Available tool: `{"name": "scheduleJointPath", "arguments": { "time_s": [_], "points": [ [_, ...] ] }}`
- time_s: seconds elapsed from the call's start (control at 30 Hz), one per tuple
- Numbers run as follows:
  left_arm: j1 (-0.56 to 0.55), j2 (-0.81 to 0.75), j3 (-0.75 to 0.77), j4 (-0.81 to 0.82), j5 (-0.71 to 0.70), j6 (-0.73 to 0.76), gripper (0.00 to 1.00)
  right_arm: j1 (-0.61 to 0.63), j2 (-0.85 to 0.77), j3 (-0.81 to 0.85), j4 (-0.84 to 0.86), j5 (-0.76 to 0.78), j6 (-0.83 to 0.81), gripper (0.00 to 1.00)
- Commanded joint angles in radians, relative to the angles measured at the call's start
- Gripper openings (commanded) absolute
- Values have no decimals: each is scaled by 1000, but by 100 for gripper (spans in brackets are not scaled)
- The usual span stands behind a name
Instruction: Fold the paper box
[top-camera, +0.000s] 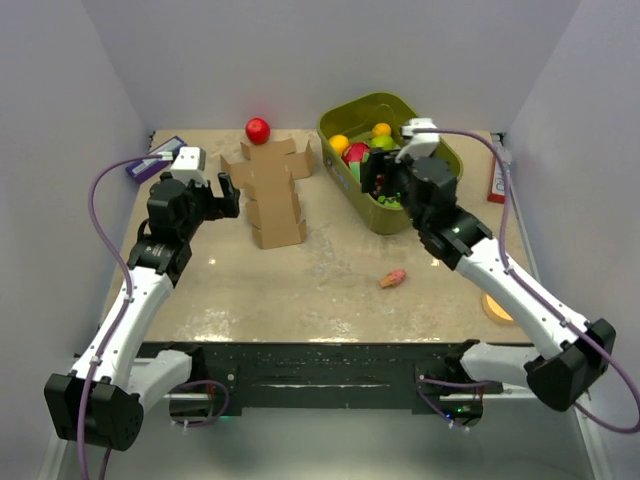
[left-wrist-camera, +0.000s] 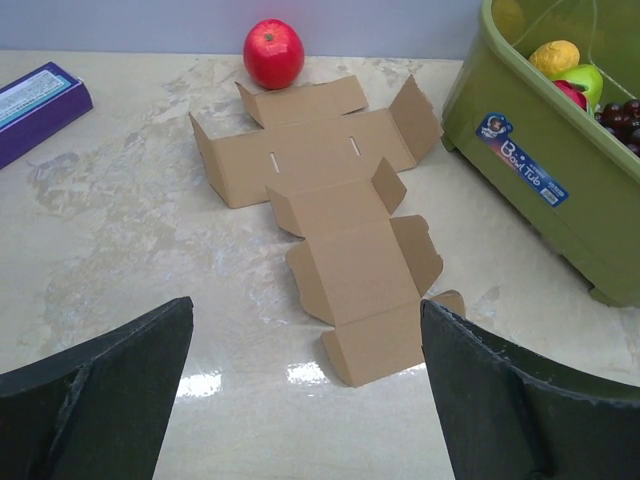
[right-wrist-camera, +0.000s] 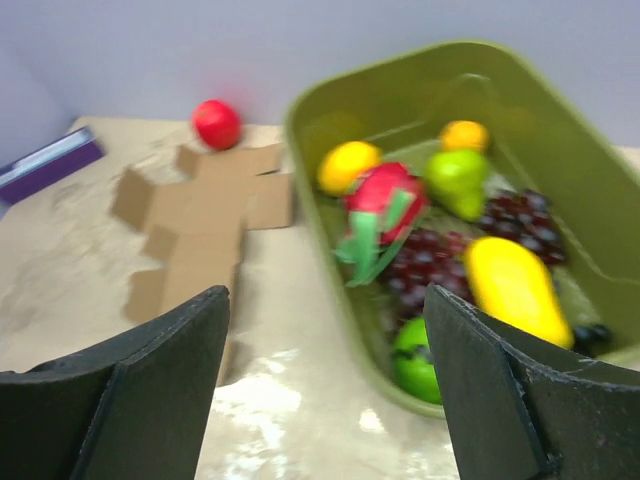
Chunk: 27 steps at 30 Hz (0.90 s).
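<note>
Plainly, folding has not begun. The paper box (left-wrist-camera: 340, 230) lies flat, a cross-shaped brown cardboard cut-out with its flaps only slightly lifted. It sits directly ahead of the left gripper (top-camera: 222, 196), just beyond the fingertips. That gripper stands wide open and empty, well above the table, aimed at the near end panel. The right gripper (right-wrist-camera: 325, 340), also open and holding nothing, hovers by the near side of the green bin (top-camera: 442, 152) of toy fruit, with the cut-out ahead to its left, well apart. The step in hand looks like the approach. Next, I judge, the right gripper must come across to the near end of the sheet first, while the left waits.
</note>
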Motion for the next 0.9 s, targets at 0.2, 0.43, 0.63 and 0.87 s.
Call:
{"name": "scheduleJointPath", "arguments": {
  "time_s": [0.2, 0.43, 0.63, 0.87],
  "points": [
    [4, 11, -8, 43, 37, -51, 100, 220, 388, 394, -258, -31, 25, 80],
    [4, 9, -11, 43, 52, -56, 97, 269, 768, 667, -405, -15, 37, 80],
    [4, 15, -16, 46, 62, -64, 98, 246, 946, 770, -419, -19, 65, 79],
    [4, 22, -11, 34, 68, -68, 98, 165, 1017, 774, -333, -137, 86, 77]
  ]
}}
